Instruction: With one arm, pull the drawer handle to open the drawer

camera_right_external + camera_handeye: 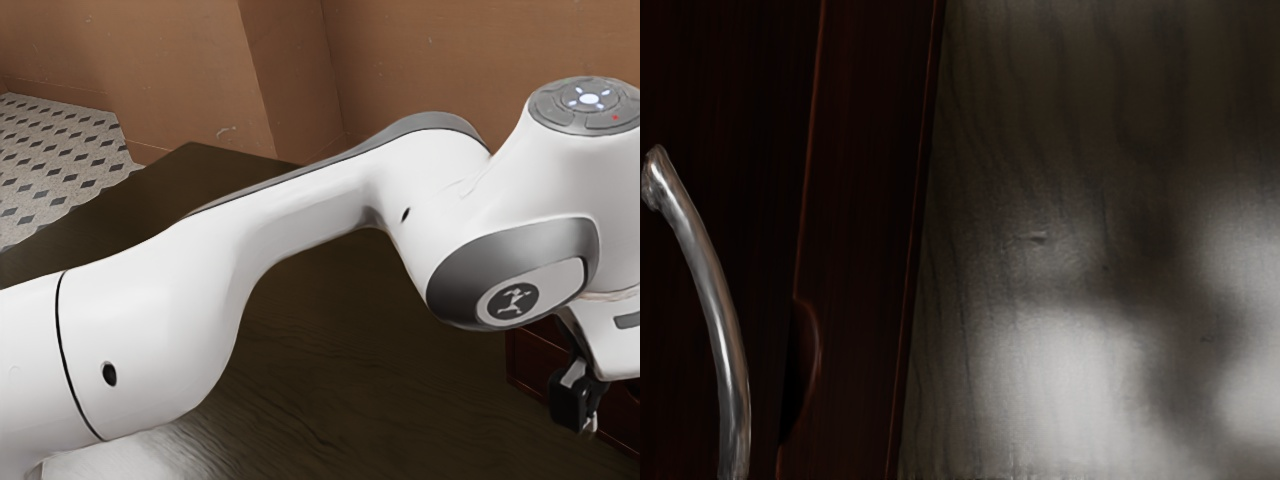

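1. Task status: the gripper point(577, 398) hangs low at the exterior view's right, close to the dark red-brown cabinet point(532, 362) on the table point(330, 350). Judged from this, the approach is under way and the pull is not yet begun.
2. Location of the task's thing: in the wrist view, the curved metal drawer handle point(722, 320) stands on the dark drawer front point(760, 120), off to one side of the hand's line and apparently not grasped.
3. Remaining work, as a judgement: align the hand with the drawer handle, close on it, then draw it outward.
4. Gripper state: whether it stands apart or together cannot be told; the arm point(300, 250) and wrist housing cover most of it.
5. Hard to make out:
   - The cabinet is cut off at the exterior view's right edge.
   - Whether the drawer is shut or slightly open cannot be determined.
   - The drawer handle's lower end runs out of the wrist view.
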Controlling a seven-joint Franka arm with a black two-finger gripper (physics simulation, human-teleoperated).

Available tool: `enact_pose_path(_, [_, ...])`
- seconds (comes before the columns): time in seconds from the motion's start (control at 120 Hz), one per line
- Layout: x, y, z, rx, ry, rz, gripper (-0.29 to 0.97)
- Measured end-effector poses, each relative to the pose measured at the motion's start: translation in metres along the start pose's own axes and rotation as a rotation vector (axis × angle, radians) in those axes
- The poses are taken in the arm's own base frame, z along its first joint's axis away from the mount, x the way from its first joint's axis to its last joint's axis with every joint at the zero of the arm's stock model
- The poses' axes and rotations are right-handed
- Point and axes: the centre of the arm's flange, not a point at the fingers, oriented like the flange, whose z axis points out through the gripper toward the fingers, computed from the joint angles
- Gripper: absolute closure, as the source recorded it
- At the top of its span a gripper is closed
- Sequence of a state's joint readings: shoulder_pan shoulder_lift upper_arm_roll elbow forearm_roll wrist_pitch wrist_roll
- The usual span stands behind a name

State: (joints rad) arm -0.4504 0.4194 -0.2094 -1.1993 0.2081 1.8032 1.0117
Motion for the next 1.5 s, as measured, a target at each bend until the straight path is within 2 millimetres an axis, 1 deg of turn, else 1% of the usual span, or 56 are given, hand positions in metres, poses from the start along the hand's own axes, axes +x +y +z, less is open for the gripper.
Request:
enact_pose_path(0.167, [0.001, -0.002, -0.001, 0.026, -0.001, -0.023, 0.0])
enact_pose_path(0.233, [0.001, -0.002, 0.001, 0.027, -0.002, -0.03, 0.01])
enact_pose_path(0.467, [0.002, -0.002, 0.004, 0.039, 0.002, -0.052, 0.11])
enact_pose_path(0.6, [0.004, -0.003, 0.003, 0.054, -0.007, -0.055, 0.14])
enact_pose_path(0.667, [0.005, -0.002, 0.005, 0.059, -0.014, -0.053, 0.14])
enact_pose_path(0.7, [0.005, -0.002, 0.007, 0.06, -0.018, -0.052, 0.11])
enact_pose_path(0.75, [0.006, -0.001, 0.009, 0.062, -0.023, -0.051, 0.11])
enact_pose_path(0.858, [0.006, -0.002, 0.013, 0.066, -0.03, -0.053, 0.13])
enact_pose_path(1.067, [0.007, 0.001, 0.014, 0.054, -0.017, -0.068, 0.16])
enact_pose_path(1.233, [0.011, 0.008, 0.014, 0.029, 0.001, -0.079, 0.17])
enact_pose_path(1.367, [0.012, 0.02, 0.005, 0.025, 0.003, -0.08, 0.24])
enact_pose_path(1.5, [0.015, 0.03, 0.002, 0.017, 0.0, -0.078, 0.22])
